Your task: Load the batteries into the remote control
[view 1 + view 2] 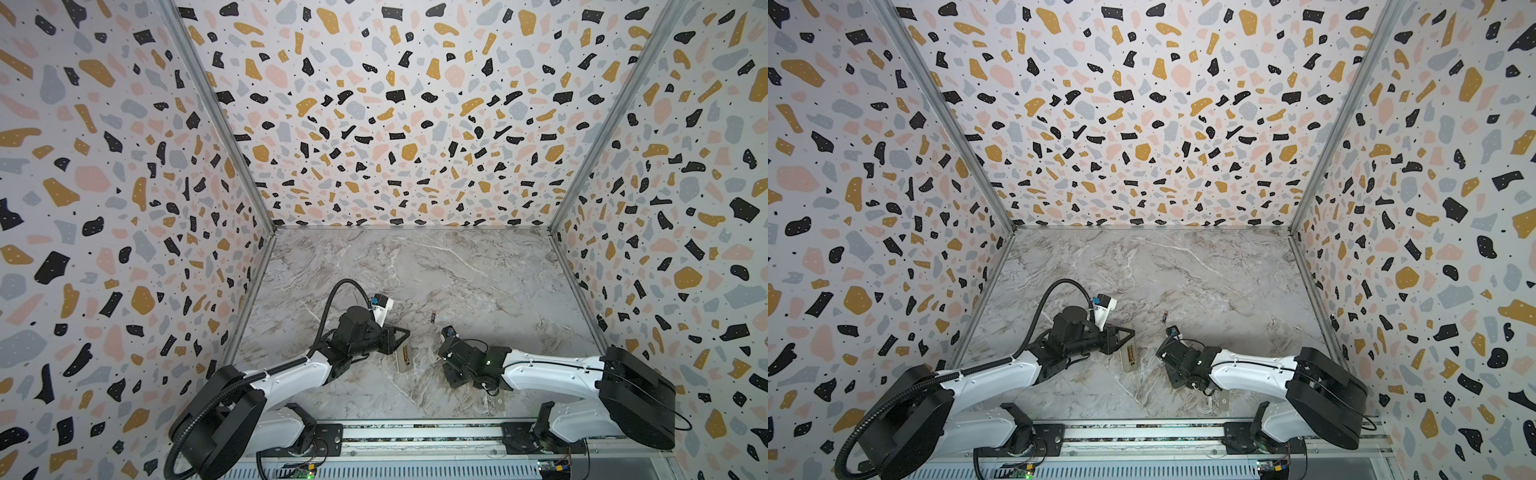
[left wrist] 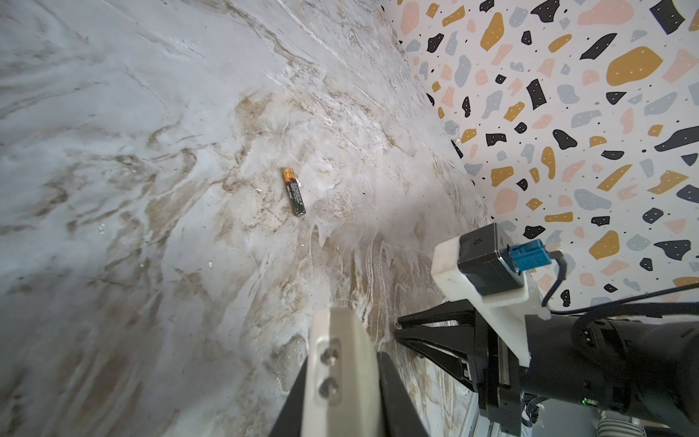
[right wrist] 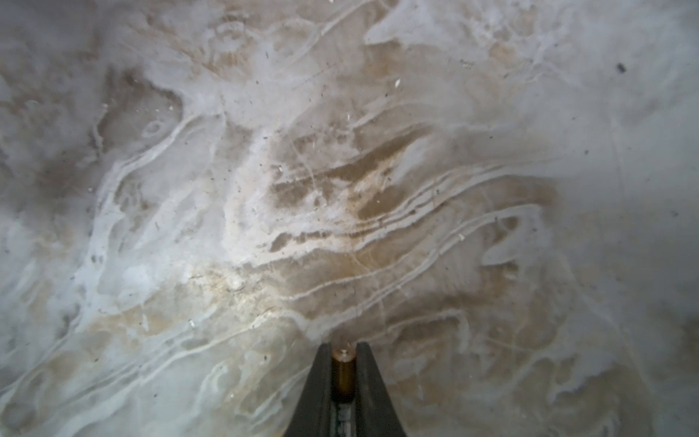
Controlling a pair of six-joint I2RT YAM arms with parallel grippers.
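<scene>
2 arms lean in low over the marble table [image 1: 457, 270], near its front edge. the left gripper [image 1: 398, 341] is clenched on the remote [image 1: 403, 360], holding it by 1 end. the remote's pale back faces up, and both top views show a patch of gold-brown in the open bay. the rest of the remote sticks out toward the front rail, and i can't tell whether it rests on the table or sits just above it. from the left wrist camera, the remote's pale end [image 2: 340, 363] fills the gap between that gripper's black fingers. the right gripper [image 3: 343, 350] is pinched tight on 1 battery [image 3: 342, 372], with the gold end sitting at the tips and pointing down at bare marble. it is just to the right of the remote and apart from it. the loose battery [image 1: 432, 317] lies flat on the table farther back, roughly between the 2 grippers, touching nothing. a small flat grey piece [image 1: 500, 401] lies half hidden under the right arm.
</scene>
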